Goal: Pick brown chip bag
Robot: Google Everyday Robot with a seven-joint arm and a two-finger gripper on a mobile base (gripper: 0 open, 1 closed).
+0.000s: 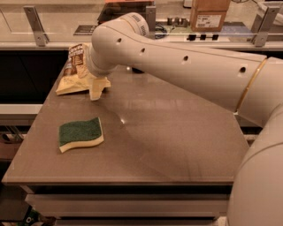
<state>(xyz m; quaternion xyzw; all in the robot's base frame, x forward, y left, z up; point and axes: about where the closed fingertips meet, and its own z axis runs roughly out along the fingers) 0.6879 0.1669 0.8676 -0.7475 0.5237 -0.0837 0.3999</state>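
Note:
The brown chip bag [76, 66] lies at the table's far left corner, brown top with white lettering up and pale yellow bottom edge toward me. My gripper [95, 82] is at the end of the big white arm [177, 66], right against the bag's right side and over its lower right corner. The arm's wrist hides most of the gripper and the right part of the bag. The blue soda can is hidden behind the arm.
A green-and-yellow sponge [81, 134] lies at the front left of the brown table [168, 145]. A counter with metal brackets [35, 24] and a cardboard box [208, 13] runs behind the table. A dark gap lies to the left of the table.

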